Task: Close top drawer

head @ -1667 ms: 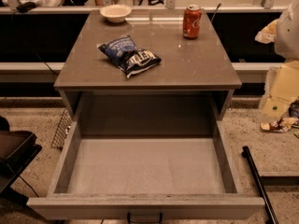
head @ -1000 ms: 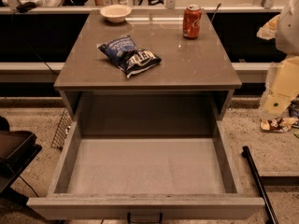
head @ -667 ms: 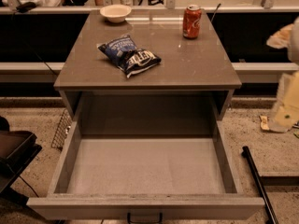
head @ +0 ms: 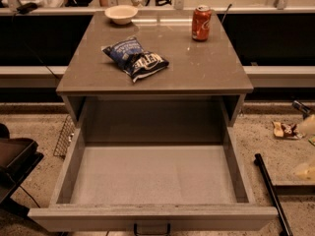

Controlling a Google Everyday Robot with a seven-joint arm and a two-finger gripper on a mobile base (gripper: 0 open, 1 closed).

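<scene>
Top drawer (head: 152,181): pulled far out toward the bottom of the frame. Bare grey floor and all four walls show. Its dark bail handle (head: 151,228) sits at the centre of the front, cut by the bottom edge.

Cabinet top (head: 197,68), upper centre, carries:
- 1 pale bowl (head: 121,14), back left; contents cannot be told.
- 1 red drink can (head: 201,22), back right, upright.
- 1 dark blue chip bag (head: 135,59), lying flat, left of centre, well apart from the other two.

Room: speckled floor (head: 266,136).
- 1 wire rack (head: 64,136) leans just left of the cabinet.
- 1 black rod (head: 270,193) lies at lower right.
- 1 crumpled wrapper (head: 286,129) lies at right.
- A black object (head: 15,161) sits at the left edge.

Gripper (head: 309,125): a pale blurred shape at the right edge, mid-height, well apart from the drawer. It is apart, partly open.
</scene>
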